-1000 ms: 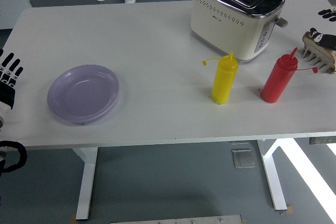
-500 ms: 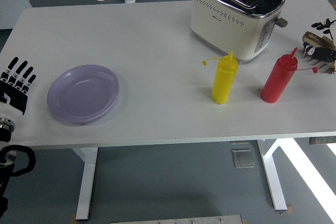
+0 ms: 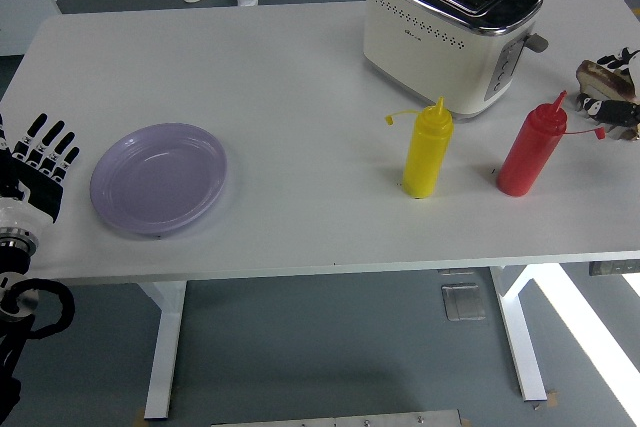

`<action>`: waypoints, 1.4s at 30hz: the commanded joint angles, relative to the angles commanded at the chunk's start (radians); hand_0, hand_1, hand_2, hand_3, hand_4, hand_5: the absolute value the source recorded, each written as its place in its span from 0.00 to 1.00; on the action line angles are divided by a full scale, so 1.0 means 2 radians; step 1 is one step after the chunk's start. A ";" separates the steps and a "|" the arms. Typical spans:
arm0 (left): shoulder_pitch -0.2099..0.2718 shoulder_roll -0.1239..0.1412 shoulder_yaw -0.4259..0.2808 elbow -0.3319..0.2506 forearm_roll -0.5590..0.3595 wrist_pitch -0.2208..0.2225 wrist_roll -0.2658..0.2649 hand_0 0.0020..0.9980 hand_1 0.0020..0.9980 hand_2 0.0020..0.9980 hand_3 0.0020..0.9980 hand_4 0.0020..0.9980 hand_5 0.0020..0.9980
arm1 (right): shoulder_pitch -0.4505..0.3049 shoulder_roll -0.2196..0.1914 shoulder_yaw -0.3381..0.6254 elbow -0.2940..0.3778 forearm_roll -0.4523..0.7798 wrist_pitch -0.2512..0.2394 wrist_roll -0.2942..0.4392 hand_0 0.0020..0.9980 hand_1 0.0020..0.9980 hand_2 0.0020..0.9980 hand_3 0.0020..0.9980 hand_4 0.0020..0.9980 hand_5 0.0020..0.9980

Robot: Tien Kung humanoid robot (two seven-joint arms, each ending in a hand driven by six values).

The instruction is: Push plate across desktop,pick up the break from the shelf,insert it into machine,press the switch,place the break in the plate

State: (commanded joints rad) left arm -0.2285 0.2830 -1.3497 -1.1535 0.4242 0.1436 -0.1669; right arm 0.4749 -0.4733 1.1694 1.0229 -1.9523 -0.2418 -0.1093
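While the round lilac plate [image 3: 159, 178] lies flat on the white surface [image 3: 300, 77], the left hand [image 3: 40, 162] stands just beside its left rim, fingers straight and empty, apparently positioned to push. Far from the plate, the right hand [image 3: 612, 87] reaches toward the bread [image 3: 600, 75]; its grip is unclear.

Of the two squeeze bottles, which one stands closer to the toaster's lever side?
The red squeeze bottle. It stands toward the right, below the toaster end with the lever and buttons; the yellow squeeze bottle stands further left, in front of the toaster's long side.
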 joint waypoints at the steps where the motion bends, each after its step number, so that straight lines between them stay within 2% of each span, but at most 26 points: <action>1: 0.000 0.000 0.001 0.000 -0.001 0.000 0.000 0.91 0.82 0.79 0.84 0.82 1.00 | 0.002 0.000 -0.001 -0.004 -0.001 -0.003 0.001 0.76 0.72 0.74 0.74 0.75 0.28; 6: -0.001 -0.001 0.006 0.003 -0.006 -0.001 -0.001 0.91 0.82 0.79 0.84 0.82 1.00 | 0.009 0.001 -0.011 -0.020 -0.003 -0.017 0.002 0.76 0.72 0.74 0.74 0.75 0.28; 7: -0.001 -0.002 0.007 0.004 -0.007 -0.001 -0.001 0.91 0.82 0.79 0.83 0.82 1.00 | 0.010 0.002 -0.013 -0.023 -0.004 -0.020 0.002 0.69 0.66 0.68 0.72 0.72 0.24; 12: -0.002 -0.003 0.013 0.007 -0.014 -0.004 -0.001 0.91 0.82 0.79 0.83 0.82 1.00 | 0.014 0.003 -0.021 -0.032 -0.005 -0.031 0.003 0.69 0.66 0.68 0.72 0.72 0.24; 13: -0.002 -0.003 0.016 0.008 -0.015 -0.005 -0.001 0.89 0.82 0.78 0.83 0.82 1.00 | 0.014 0.003 -0.022 -0.033 -0.005 -0.033 0.003 0.67 0.64 0.61 0.69 0.68 0.20; 15: -0.003 -0.003 0.020 0.010 -0.017 -0.006 0.000 0.89 0.82 0.78 0.83 0.82 1.00 | 0.015 0.003 -0.024 -0.035 -0.005 -0.035 0.003 0.67 0.64 0.61 0.69 0.68 0.20; 18: -0.007 -0.005 0.032 0.013 -0.020 -0.007 -0.001 0.89 0.82 0.78 0.83 0.82 1.00 | 0.015 0.004 -0.027 -0.037 -0.005 -0.039 0.004 0.67 0.64 0.61 0.69 0.68 0.20; 19: -0.008 -0.005 0.035 0.013 -0.021 -0.007 -0.001 0.89 0.82 0.78 0.83 0.82 1.00 | 0.015 0.004 -0.027 -0.037 -0.005 -0.040 0.004 0.67 0.63 0.56 0.68 0.65 0.18; 24: -0.014 -0.007 0.058 0.017 -0.026 -0.007 -0.002 0.89 0.82 0.78 0.83 0.82 1.00 | 0.015 0.005 -0.030 -0.039 -0.004 -0.046 0.004 0.67 0.63 0.56 0.68 0.65 0.18; 25: -0.016 -0.008 0.063 0.018 -0.028 -0.007 -0.002 0.89 0.82 0.78 0.83 0.82 1.00 | 0.015 0.005 -0.031 -0.040 -0.004 -0.048 0.005 0.66 0.62 0.53 0.66 0.61 0.16; 42: -0.031 -0.011 0.100 0.021 -0.038 -0.006 -0.006 0.88 0.81 0.78 0.82 0.81 1.00 | 0.016 0.006 -0.035 -0.047 -0.013 -0.066 0.005 0.65 0.61 0.52 0.63 0.59 0.15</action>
State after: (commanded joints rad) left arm -0.2904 0.2608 -1.1503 -1.1117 0.3491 0.1324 -0.1782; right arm 0.5079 -0.4615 1.1002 0.9295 -1.9781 -0.3739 -0.0999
